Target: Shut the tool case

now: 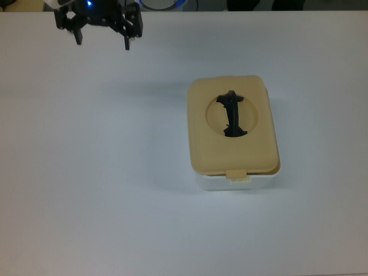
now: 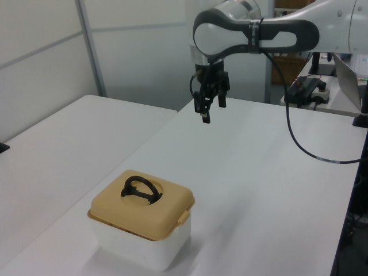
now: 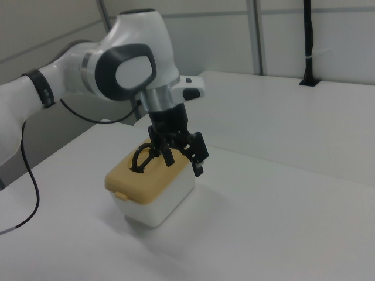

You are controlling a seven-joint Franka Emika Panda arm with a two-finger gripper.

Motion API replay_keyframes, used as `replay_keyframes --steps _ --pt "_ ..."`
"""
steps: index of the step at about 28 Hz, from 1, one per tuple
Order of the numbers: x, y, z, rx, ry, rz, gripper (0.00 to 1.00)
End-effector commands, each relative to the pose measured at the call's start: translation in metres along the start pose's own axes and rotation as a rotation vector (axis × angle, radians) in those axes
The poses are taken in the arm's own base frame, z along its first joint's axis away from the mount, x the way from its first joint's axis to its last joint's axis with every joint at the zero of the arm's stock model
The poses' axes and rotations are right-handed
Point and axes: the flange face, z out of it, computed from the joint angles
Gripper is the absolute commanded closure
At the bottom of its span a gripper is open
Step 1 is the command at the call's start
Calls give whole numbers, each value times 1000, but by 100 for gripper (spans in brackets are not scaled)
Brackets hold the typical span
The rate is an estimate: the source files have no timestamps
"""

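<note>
The tool case (image 1: pixel 234 172) sits on the white table (image 1: pixel 103 190), right of centre in the top view and near the lower left in the left view. Its beige lid (image 1: pixel 233 150) lies flat on the white tub (image 2: pixel 144 244), covering the whole opening, with a thin strip of the tub's white wall showing under the lid's near edge in the top view. A small beige latch tab (image 1: pixel 237 173) sticks out at the middle of that edge, over the tub's own tab. In the round recess (image 1: pixel 251 115) on top of the lid the black handle (image 1: pixel 232 113) stands up as an arch, seen clearly in the left view. In the right view the case is partly behind the arm's black fingers. The gripper (image 1: pixel 102 41) hangs in the air well apart from the case, at the top view's upper left near the far edge of the table, and high above the tabletop in the left view. It points down, its two black fingers (image 1: pixel 127 38) spread wide apart with nothing between them. A blue light (image 1: pixel 89 4) glows on the gripper body. A black cable (image 2: pixel 299 144) loops from the white and grey arm (image 2: pixel 259 35) through the air at the left view's right.
</note>
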Motion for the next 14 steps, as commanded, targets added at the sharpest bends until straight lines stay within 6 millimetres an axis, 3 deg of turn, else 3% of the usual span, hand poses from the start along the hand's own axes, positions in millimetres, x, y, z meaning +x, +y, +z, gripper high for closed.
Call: replay_keyframes --steps 1,14 --pt "-17 4 8 2 35 -25 0" --pt "-17 18 29 1 13 -15 0"
